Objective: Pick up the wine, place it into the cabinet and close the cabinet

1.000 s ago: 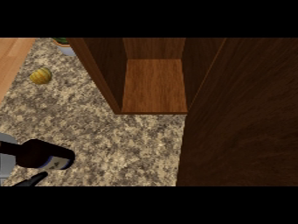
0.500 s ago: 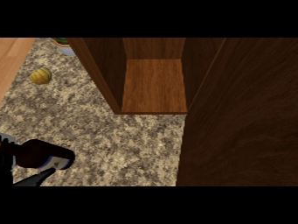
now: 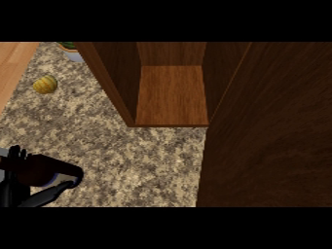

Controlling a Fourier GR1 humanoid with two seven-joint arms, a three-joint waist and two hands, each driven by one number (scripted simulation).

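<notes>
**Wine bottle held low at the left, cabinet standing open**

The left hand shows at the lower left of the head view, its black fingers curled round the wine bottle. The dark bottle lies nearly sideways in the grasp, its pale top poking out past the fingers toward the left edge and its body wrapped beneath them. Hand and bottle are over the speckled tabletop. Up and to the right of the fingers, well apart from them, the wooden cabinet stands open with a bare shelf inside; its door fills the right side. Far above the fingers lies a small yellow round fruit, and beyond it a pot at the top edge.
</notes>
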